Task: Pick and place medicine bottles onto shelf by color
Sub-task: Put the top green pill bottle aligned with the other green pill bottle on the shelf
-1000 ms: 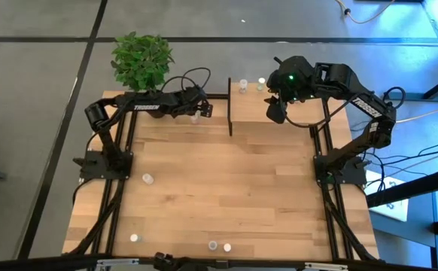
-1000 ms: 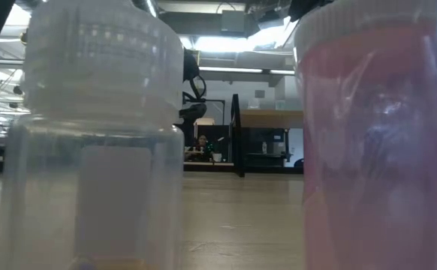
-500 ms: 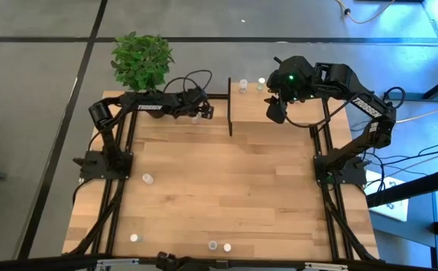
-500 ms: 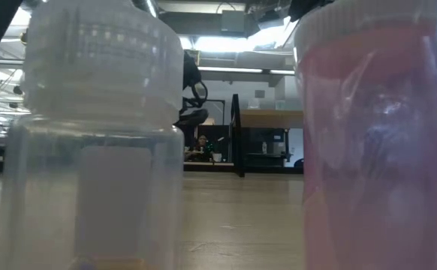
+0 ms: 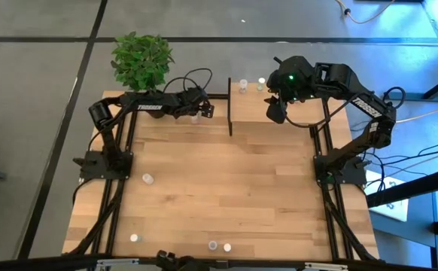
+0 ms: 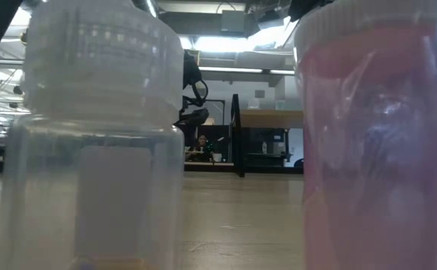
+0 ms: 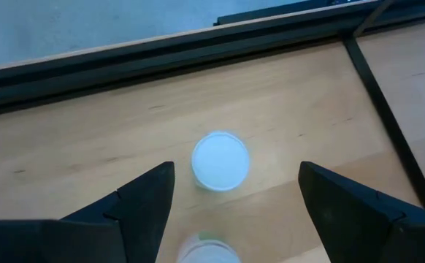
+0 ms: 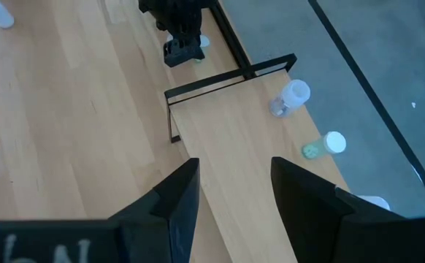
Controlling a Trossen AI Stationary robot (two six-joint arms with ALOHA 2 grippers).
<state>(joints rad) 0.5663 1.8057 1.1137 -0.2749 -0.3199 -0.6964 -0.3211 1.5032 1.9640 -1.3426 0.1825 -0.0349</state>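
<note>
- Left gripper (image 7: pixel 231 201) hangs open over a white-capped bottle (image 7: pixel 220 161); the high view hides this.
- Right gripper (image 8: pixel 234 190), fingers parted and empty, hovers above the shelf (image 8: pixel 234 124).

Leafy green potted plant (image 5: pixel 141 60) at the table's far left corner, large light-wood table (image 5: pixel 219 196) with black frame rails, grey floor (image 5: pixel 38 90) crossed by dark lines, loose cables (image 5: pixel 415 162) beside the table's right side

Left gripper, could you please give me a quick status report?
Left gripper open, above a white-capped bottle by the table's far edge. Right gripper open, empty, over the shelf. Nothing in the way.
</note>
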